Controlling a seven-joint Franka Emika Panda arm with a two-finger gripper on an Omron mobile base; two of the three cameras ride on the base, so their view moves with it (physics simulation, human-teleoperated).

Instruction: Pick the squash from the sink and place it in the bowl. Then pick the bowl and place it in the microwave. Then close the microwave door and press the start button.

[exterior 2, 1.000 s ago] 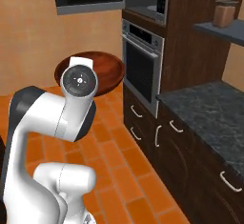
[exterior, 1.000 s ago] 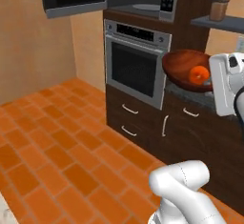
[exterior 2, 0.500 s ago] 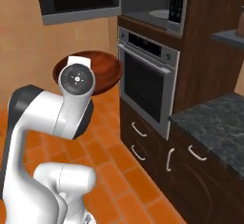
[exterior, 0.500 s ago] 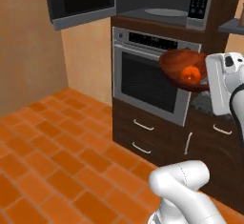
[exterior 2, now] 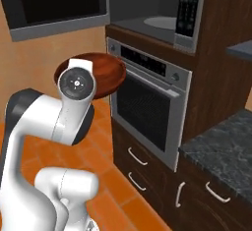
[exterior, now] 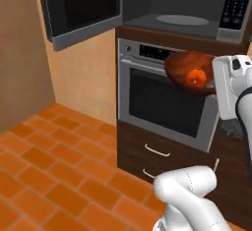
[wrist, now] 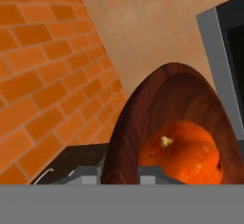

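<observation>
So my gripper (wrist: 119,173) is clamped on the rim of the bowl (exterior: 186,69), held up in front of the steel oven (exterior: 162,97), with the squash (exterior: 196,76) loose inside and the open microwave (exterior: 182,9) above to the right. Bowl looks stiff and glossy, probably slick, so the rim pinch needs it kept level. Squash could roll.

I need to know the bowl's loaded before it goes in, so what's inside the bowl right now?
The squash sits inside the bowl, stem to the side, resting low against the wall. The bowl's floor under the squash is hidden, and the grey band covers the bottom rim where the gripper would hold it.
</observation>
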